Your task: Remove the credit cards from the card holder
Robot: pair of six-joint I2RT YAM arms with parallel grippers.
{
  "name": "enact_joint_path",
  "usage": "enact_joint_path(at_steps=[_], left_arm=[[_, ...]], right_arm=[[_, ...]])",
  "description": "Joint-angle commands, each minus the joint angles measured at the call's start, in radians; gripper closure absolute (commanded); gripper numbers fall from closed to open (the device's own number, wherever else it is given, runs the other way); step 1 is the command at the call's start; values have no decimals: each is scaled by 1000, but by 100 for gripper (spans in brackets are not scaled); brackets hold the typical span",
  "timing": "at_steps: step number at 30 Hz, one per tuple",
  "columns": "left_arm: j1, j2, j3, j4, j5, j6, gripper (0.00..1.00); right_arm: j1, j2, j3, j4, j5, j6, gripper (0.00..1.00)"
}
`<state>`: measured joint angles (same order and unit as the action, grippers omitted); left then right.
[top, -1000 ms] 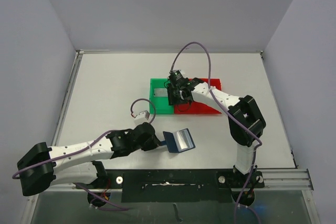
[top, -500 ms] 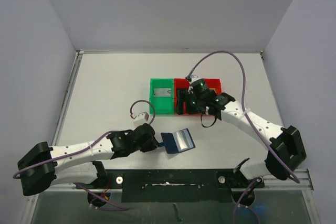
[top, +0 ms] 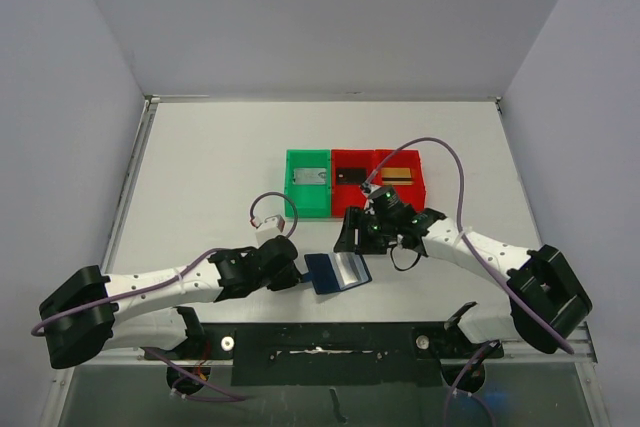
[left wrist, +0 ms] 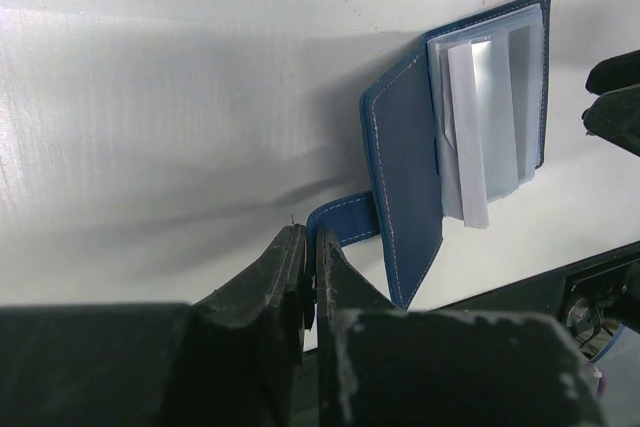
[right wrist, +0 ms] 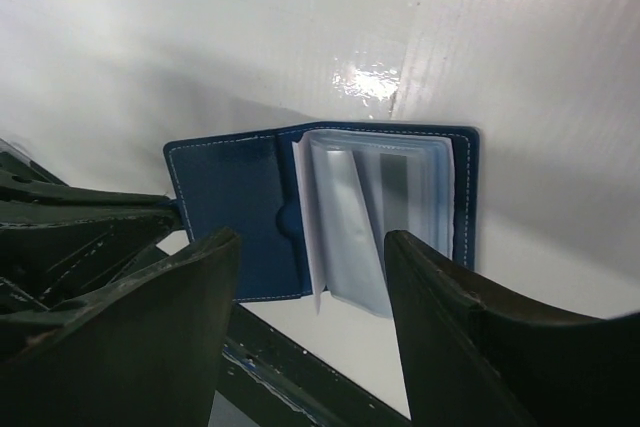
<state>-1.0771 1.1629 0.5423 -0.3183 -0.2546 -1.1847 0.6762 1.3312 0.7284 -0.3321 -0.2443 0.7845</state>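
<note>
White table (top: pixel 200 177), open card holder (top: pixel 337 271), left hand (left wrist: pixel 308 237) pinching its tab (left wrist: pixel 345 222)

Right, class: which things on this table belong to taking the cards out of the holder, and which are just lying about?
Belong to the job: card holder, silver-grey card, black card, gold card, left tool gripping the holder, open right tool, green tray, red trays (the cards rest in them).

Just lying about: nothing.

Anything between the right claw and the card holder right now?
Nothing visible. The open right claw faces the opened card holder directly. The left claw, shut on the holder's tab, sits off to one side, out of the path.
</note>
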Motion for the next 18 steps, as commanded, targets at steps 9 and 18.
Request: enact_joint_path(at_steps=[9, 18], left_arm=[[6, 16, 37, 26, 3, 16, 100], [8, 40, 39, 30, 9, 19, 100]], right_arm=[[30, 74, -27, 91, -74, 15, 42], [75, 115, 1, 129, -135, 12, 53]])
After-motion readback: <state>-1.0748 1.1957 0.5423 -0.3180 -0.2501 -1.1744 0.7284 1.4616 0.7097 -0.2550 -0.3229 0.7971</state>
